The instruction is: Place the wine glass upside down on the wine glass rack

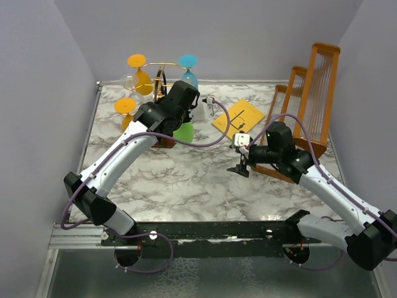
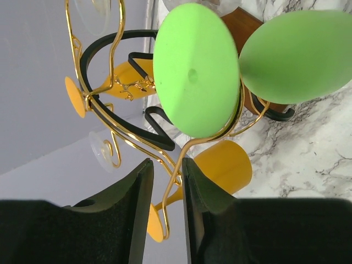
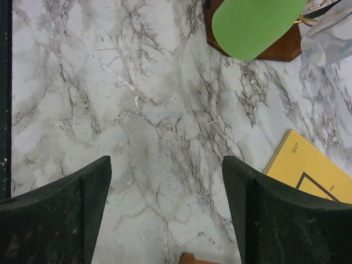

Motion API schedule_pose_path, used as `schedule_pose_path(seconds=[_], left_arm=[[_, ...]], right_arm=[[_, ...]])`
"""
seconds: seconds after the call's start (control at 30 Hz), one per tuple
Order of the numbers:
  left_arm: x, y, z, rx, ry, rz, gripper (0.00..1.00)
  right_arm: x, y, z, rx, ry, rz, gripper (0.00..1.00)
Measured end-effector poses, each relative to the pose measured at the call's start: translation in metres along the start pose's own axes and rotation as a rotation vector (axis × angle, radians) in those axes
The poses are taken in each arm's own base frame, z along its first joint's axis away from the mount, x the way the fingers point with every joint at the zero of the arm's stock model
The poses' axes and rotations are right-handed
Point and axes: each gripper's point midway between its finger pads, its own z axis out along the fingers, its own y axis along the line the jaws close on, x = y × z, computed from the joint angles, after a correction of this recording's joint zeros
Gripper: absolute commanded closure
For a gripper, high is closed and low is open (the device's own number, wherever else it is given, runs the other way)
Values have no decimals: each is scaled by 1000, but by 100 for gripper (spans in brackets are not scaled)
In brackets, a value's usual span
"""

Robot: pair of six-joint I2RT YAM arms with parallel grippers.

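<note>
Glass (image 1: 183,131): green, on the rack (image 3: 283,50), inverted; foot (image 2: 192,71) up top, bowl (image 2: 297,55) hanging low over the brown base.
Seat: gold wire curls round the lower rim of the foot, so looks carried by the foot with the stem in the slot; stem itself hidden behind the foot.
Left claw (image 2: 168,171): jaws parted by a narrow gap, nothing clamped; a gold wire strand passes through the gap, apparently untouched. Sits just below the foot, clear of the glass.
Why there: reads as a release pose. Gap only wide enough to let a stem go, slim enough to fit between rack arms.
Right claw (image 3: 166,165): wide open, empty, hanging over the marble table (image 1: 186,180), well apart from the rack. Likely parked to keep out of the way.
Neighbours: orange glasses (image 1: 136,61), blue glass (image 1: 188,61), clear glass (image 1: 129,81) on other arms of the rack; tight spacing.
Off-task: yellow card (image 1: 239,117) flat on the table, wooden frames (image 1: 316,93) at the right edge.
Progress: placement looks done bar the retreat.
Risk: wire in the gap. Snagging on pull-back could rock the rack and swing the glass. Best straight back along the fingers, no twist.
</note>
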Motion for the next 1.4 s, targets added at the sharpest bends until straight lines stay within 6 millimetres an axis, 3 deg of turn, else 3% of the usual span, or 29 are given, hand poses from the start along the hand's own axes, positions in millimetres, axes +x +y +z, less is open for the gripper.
schedule_pose_path(seconds=[0.17,0.23,0.33,0.4,0.57,0.7,0.83,0.93,1.13,1.4], left_arm=[[2,5,-10,-12,-28,-42,62],[3,7,-15,-16,-48,-64,62],[6,12,-26,-29,-78,-106,52],[10,18,-33,-52,-100,-148,41],[29,40,-44,-135,-151,-337,2],[50,62,-42,-226,-175,-541,1],[67,76,-44,-301,-225,-731,1],[73,81,-54,-338,-288,-843,1],[84,98,-74,-440,-382,-990,1],[101,79,-73,-433,-398,-1080,1]], right_arm=[[1,-9,3,20,23,15,18],[-5,-19,3,41,26,6,18],[-22,-39,2,84,20,-18,18],[-30,-50,0,113,23,-28,18],[-63,-91,-4,216,14,-45,16],[-69,-123,-15,380,39,6,8],[-65,-160,-38,628,82,93,0],[-68,-179,-59,785,63,131,0],[-95,-189,-100,953,-27,157,1],[-102,-184,-140,1052,-64,156,0]])
